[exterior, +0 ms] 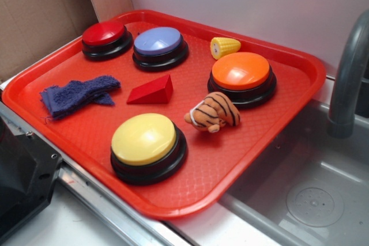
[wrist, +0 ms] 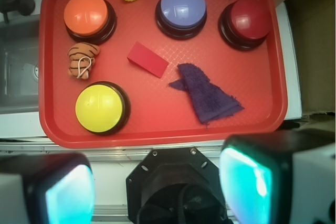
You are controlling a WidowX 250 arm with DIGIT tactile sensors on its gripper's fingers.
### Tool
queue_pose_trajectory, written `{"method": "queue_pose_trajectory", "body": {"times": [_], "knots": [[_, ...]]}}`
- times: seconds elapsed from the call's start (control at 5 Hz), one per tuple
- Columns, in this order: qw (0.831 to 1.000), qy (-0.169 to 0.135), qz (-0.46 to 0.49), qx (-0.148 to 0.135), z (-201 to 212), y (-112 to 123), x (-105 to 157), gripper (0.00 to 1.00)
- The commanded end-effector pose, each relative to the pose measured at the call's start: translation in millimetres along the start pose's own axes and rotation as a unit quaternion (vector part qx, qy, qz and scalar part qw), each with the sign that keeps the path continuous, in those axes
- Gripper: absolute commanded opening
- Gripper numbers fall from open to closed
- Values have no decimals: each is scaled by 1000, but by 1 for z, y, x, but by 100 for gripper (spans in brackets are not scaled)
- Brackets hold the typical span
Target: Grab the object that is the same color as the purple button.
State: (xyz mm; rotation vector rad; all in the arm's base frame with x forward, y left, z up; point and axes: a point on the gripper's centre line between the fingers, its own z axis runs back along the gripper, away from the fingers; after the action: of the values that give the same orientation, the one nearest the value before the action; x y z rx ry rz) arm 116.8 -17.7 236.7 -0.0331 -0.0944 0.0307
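Beside a steel sink, a red tray (exterior: 300, 64) fills the exterior view. On it the purple rag (exterior: 78, 94) lies crumpled at nine o'clock, just beside the red wedge (exterior: 152, 92) and well apart from the purple button (exterior: 159, 45) at twelve. No gripper shows in this view.

From the wrist camera, the rag (wrist: 206, 92) sits at about four o'clock on the tray, below the purple button (wrist: 182, 8). The gripper (wrist: 157, 184) hangs off the tray's near edge, its fingers spread wide and empty. The rag looks light, limp and fuzzy; pinching a raised fold near its middle should hold best. No writing or labels are legible.
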Motion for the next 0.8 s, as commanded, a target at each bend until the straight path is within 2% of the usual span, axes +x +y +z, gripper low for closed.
{"method": "queue_pose_trajectory", "body": {"times": [0.0, 0.2, 0.4, 0.6], "knots": [[1000, 0, 0, 0, 0, 0, 0, 100], [992, 10, -121, 22, -33, 26, 7, 100], [980, 44, -190, 34, -64, 45, 4, 100], [975, 57, -210, 44, -97, 63, 3, 100]]}}
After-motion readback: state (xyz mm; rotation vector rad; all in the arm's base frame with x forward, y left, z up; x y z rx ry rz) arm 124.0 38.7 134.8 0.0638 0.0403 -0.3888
